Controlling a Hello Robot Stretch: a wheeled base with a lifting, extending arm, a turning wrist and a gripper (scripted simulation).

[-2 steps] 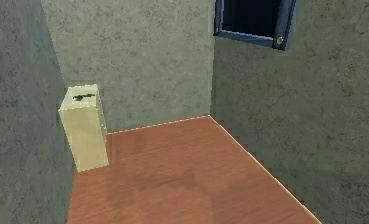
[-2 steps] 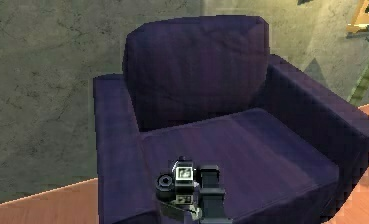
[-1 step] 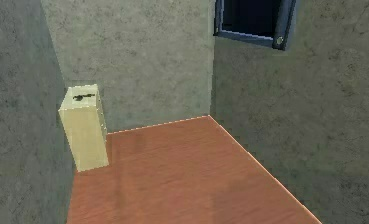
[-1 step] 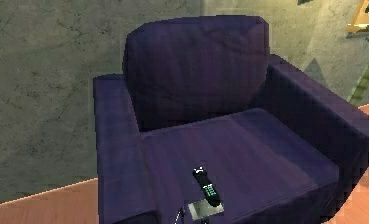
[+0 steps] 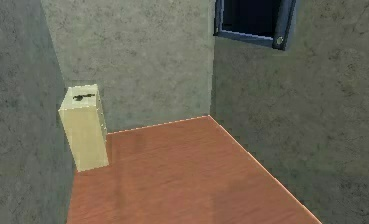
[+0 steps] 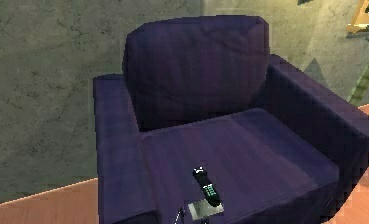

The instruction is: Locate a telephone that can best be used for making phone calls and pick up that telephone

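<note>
Forward view, from its left:

1. Box (image 5: 84, 128): cream and upright, with a dark slot in its top, standing in the corner against the grey wall. Its shape is not a telephone's. I log it as a false lead, and as something the base could strike if I drive ahead.
2. Floor (image 5: 182, 170): wood, running to the skirting.
3. Window (image 5: 254, 20): dark, high at the right. It has no bearing on the task.

Arm side view, from its left:

4. Armchair (image 6: 292, 140): dark purple, with a deep seat and a thick arm on each side. The arms wall in the seat, so a reach taken off line would likely catch the padding.
5. Gripper (image 6: 179, 212): at the bottom edge, thin fingers just left of two pale squares (image 6: 200, 208). I cannot tell whether the fingers are apart or together. I also cannot tell whether it holds anything, because the seat and handset lie right at it.
6. Telephone (image 6: 204, 186): a dark handset with green keys, lying slanted on the front of the seat cushion, just up the picture from the pale squares.
   - The keypad suits it to calls.
   - I cannot judge whether the gripper is over, beside or touching it.
   - A blind nudge could slide it off the front edge or back into the crease.
   - Fingers set across the slant may slip.
   - Lifting early could drop it.
</note>
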